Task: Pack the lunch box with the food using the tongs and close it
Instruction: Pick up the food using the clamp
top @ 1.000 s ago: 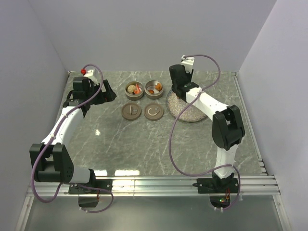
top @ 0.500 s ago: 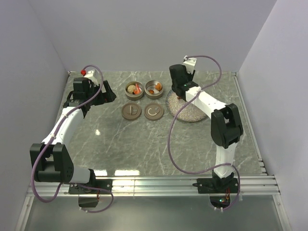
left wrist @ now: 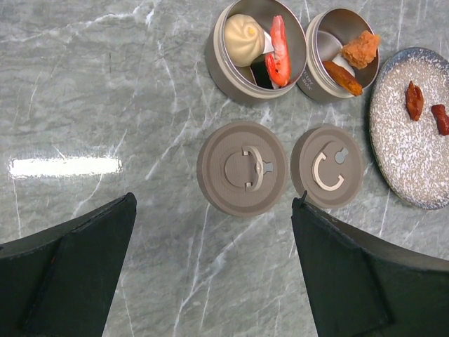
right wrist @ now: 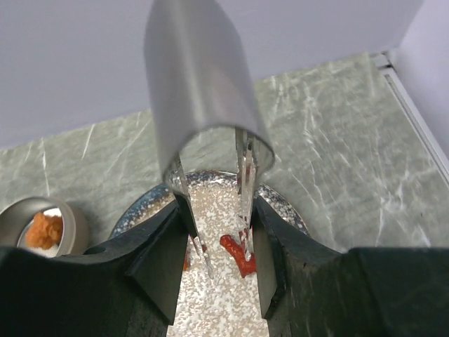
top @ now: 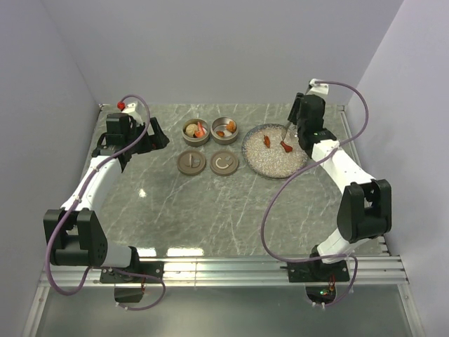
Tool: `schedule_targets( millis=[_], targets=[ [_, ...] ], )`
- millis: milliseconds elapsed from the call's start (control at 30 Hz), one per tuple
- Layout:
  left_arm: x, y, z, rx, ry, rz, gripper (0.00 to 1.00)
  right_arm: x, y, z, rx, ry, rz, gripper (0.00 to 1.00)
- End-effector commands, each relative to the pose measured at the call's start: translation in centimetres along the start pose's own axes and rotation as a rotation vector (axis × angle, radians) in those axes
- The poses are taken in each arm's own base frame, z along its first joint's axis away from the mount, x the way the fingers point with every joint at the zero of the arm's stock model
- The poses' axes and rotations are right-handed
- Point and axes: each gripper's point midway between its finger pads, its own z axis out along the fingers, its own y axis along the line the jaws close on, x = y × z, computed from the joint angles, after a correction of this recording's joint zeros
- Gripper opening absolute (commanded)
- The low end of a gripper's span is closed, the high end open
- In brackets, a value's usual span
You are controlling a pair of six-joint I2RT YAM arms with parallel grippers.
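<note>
The lunch box is two open round metal tins [top: 196, 130] [top: 225, 129], each with its lid [top: 191, 163] [top: 224, 163] lying flat in front of it. The left tin [left wrist: 259, 49] holds a beige bun, a red piece and a dark block. The right tin [left wrist: 342, 53] holds orange pieces. Two orange-red bits of food [top: 266, 140] [top: 285, 147] lie on the speckled plate [top: 275, 163]. My right gripper [right wrist: 216, 205] is shut on the tongs [right wrist: 245, 175]. Their blades stand apart, one tip beside a red bit [right wrist: 237, 254]. My left gripper [left wrist: 214, 203] hangs open above the table, to the left of the lids.
The plate [left wrist: 410, 165] sits right of the tins, near the back wall. A metal rail runs along the table's right edge [top: 354, 151]. The right arm's cable [top: 270, 210] loops over the table in front of the plate.
The right arm has swung from the plate's left side to its back right, uncovering the plate and its two red bits. The left arm has not moved.
</note>
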Motion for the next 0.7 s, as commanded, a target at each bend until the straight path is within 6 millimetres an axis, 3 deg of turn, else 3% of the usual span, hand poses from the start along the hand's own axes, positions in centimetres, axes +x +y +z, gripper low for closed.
schedule_targets(
  millis=[0, 400, 667],
  targets=[
    [-2.0, -0.7, -0.7, 0.015, -0.049, 0.014, 1.00, -0.9, 1.8, 0.2, -0.149, -0.034, -0.051, 0.47],
    [-2.4, -0.8, -1.5, -0.004, -0.047, -0.017, 0.99, 1.9, 2.4, 3.7, -0.225, 0.027, -0.166, 0.48],
    [-2.4, -0.9, -1.8, -0.008, -0.047, -0.027, 0.99, 2.4, 2.1, 4.1, -0.227, 0.019, -0.244, 0.48]
  ],
)
